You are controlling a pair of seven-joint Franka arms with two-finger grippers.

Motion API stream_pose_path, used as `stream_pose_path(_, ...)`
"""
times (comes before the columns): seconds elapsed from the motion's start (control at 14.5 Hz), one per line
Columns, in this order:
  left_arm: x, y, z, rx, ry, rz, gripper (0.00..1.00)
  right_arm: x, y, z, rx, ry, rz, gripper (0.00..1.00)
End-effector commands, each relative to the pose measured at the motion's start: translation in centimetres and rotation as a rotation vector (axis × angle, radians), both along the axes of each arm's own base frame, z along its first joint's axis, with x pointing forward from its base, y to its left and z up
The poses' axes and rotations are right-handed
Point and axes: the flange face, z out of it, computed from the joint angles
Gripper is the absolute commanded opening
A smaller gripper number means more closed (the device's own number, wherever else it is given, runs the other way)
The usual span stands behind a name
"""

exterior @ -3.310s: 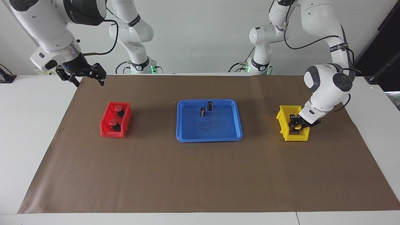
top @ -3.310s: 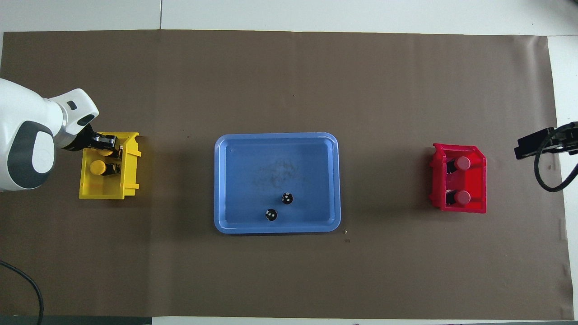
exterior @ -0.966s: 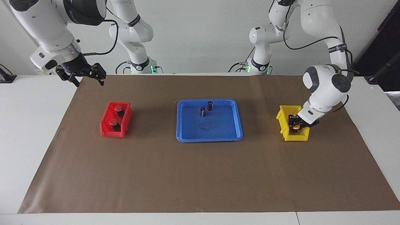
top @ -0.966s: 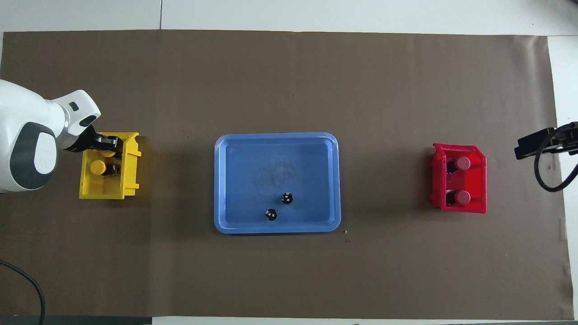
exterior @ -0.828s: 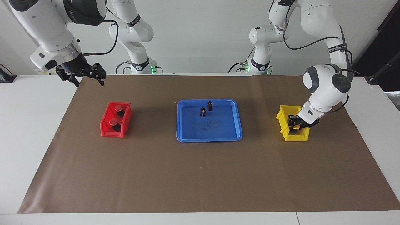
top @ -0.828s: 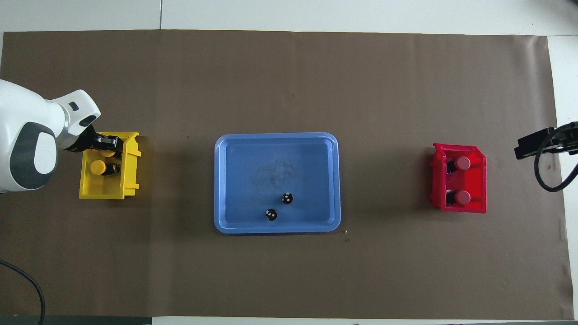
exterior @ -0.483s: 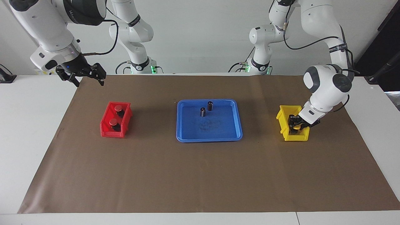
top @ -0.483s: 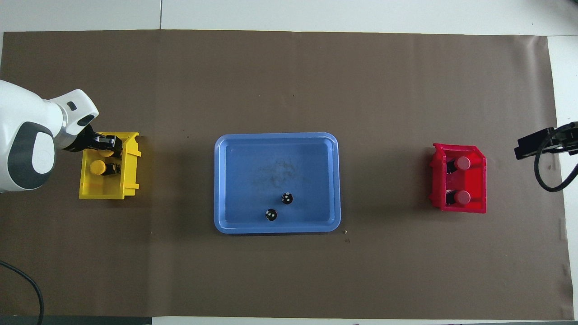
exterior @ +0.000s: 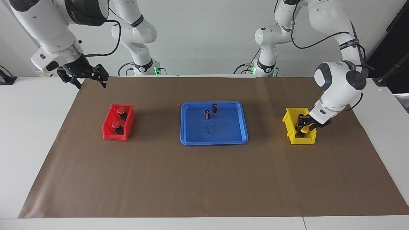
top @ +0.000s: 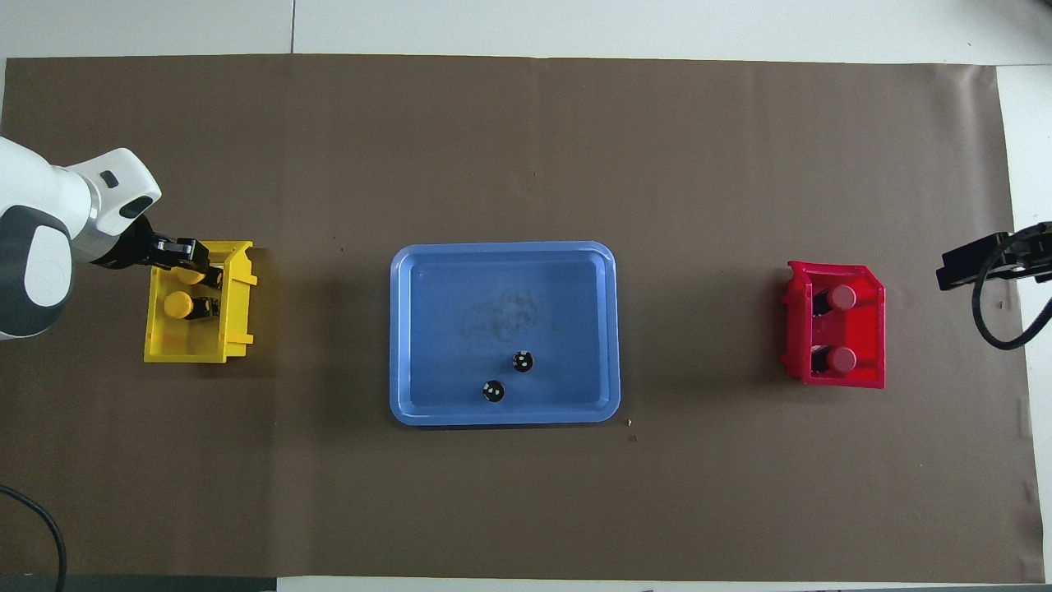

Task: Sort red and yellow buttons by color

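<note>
Brown paper is covering the worktop (exterior: 28, 134). Under the left gripper (exterior: 302, 125), the yellow bin (top: 234, 316) is holding two yellow buttons (top: 177, 305); whether its fingers are gripping one, I cannot tell. Compared with a second ago, that gripper is lifting slightly. Near the waiting, spread-open right gripper (exterior: 85, 77), the red bin (exterior: 110, 135) is holding two red buttons (exterior: 120, 110). Between them, the tray (exterior: 213, 141) is carrying two dark cylinders (exterior: 215, 108).

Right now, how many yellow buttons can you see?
2, both in the yellow bin: one yellow button nearer the robots, the other partly hidden under the left gripper.
</note>
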Motion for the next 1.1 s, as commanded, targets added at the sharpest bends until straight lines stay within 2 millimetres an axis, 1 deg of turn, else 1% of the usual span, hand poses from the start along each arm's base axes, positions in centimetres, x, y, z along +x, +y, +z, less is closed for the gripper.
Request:
stream_pose_path(0.0, 0.0, -0.1, 2.7, -0.011, 0.023, 0.011, 0.67, -0.5, 0.1, 0.3, 0.002, 0.006, -0.011, 1.0)
stream_pose_path(0.07, 0.1, -0.1, 2.8, -0.01, 0.024, 0.013, 0.75, -0.5, 0.1, 0.3, 0.002, 0.005, -0.011, 1.0)
stream_pose_path(0.14, 0.0, -0.3, 3.6, -0.011, 0.027, 0.01, 0.86, -0.5, 0.1, 0.3, 0.002, 0.006, -0.011, 1.0)
stream_pose_path(0.21, -0.3, -0.7, 5.4, -0.008, 0.007, 0.011, 1.0, -0.5, 0.1, 0.3, 0.002, 0.006, -0.011, 1.0)
stream_pose_path(0.28, -0.8, -1.3, 7.3, -0.004, -0.022, 0.02, 1.0, -0.5, 0.1, 0.3, 0.002, 0.006, -0.011, 1.0)
stream_pose_path(0.41, -1.8, -3.9, 10.1, 0.003, -0.055, 0.011, 1.0, -0.5, 0.1, 0.3, 0.002, 0.006, -0.011, 1.0)
stream_pose_path(0.55, -1.9, -4.7, 12.9, 0.013, -0.046, 0.034, 1.0, -0.5, 0.1, 0.3, 0.002, 0.005, -0.011, 1.0)
stream_pose_path(0.62, -1.9, -4.7, 14.0, 0.013, -0.041, 0.035, 1.0, -0.5, 0.1, 0.3, 0.002, 0.006, -0.011, 1.0)
stream_pose_path(0.76, -2.3, -4.0, 15.8, 0.015, -0.021, 0.045, 1.0, -0.5, 0.1, 0.3, 0.002, 0.006, -0.011, 1.0)
stream_pose_path(0.9, -2.9, -4.1, 18.3, 0.021, 0.009, 0.04, 1.0, -0.5, 0.1, 0.3, 0.002, 0.006, -0.011, 1.0)
stream_pose_path(0.97, -3.1, -4.3, 19.1, 0.028, 0.022, 0.036, 1.0, -0.5, 0.1, 0.3, 0.002, 0.006, -0.011, 1.0)
stream_pose_path(1.03, -3.3, -4.4, 19.4, 0.035, 0.03, 0.032, 1.0, -0.4, 0.1, 0.2, 0.002, 0.008, -0.011, 1.0)
